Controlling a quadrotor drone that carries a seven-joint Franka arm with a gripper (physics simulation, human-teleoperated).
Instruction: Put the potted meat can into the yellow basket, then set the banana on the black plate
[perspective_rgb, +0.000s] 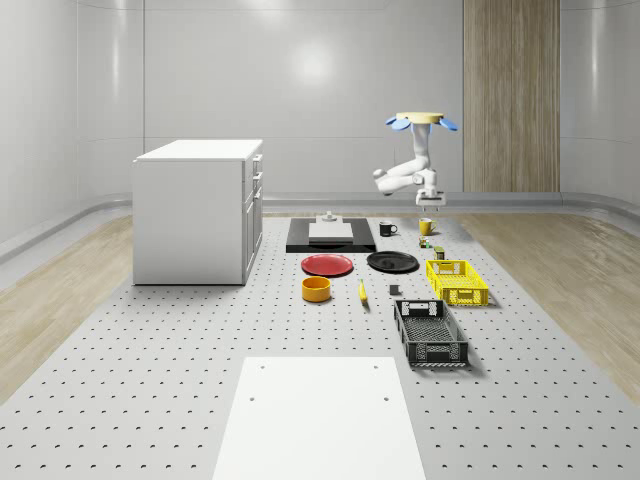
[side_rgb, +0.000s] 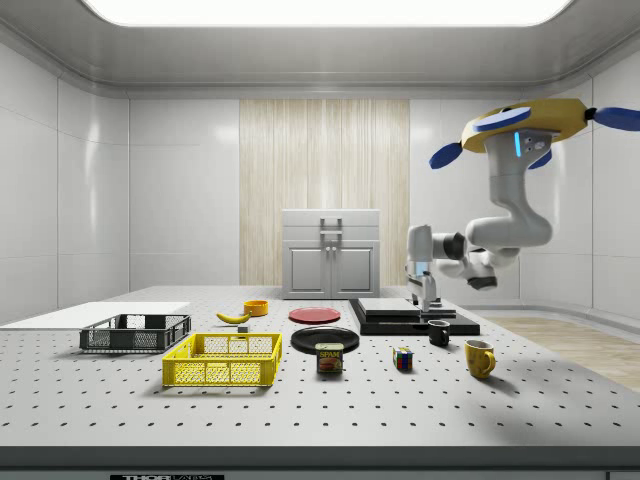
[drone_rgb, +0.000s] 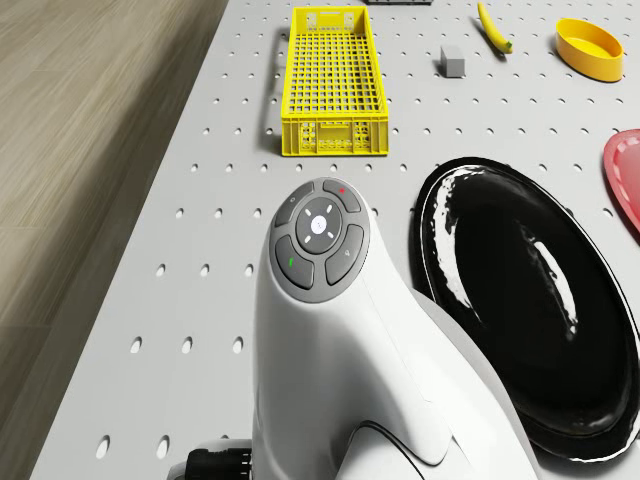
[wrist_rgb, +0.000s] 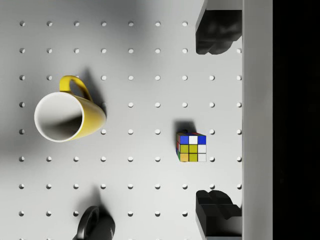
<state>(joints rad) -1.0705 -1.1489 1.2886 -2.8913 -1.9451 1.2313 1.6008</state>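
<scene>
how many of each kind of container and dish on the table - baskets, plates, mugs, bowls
baskets: 2, yellow basket and black basket
plates: 2, black plate and red plate
mugs: 2, yellow mug and black mug
bowls: 1, orange bowl
total: 7

A high camera looks down the grey perforated surface (perspective_rgb: 150, 380); a low one views it side-on. Both share the yellow mesh basket (perspective_rgb: 457, 281), also seen from the drone.
</scene>
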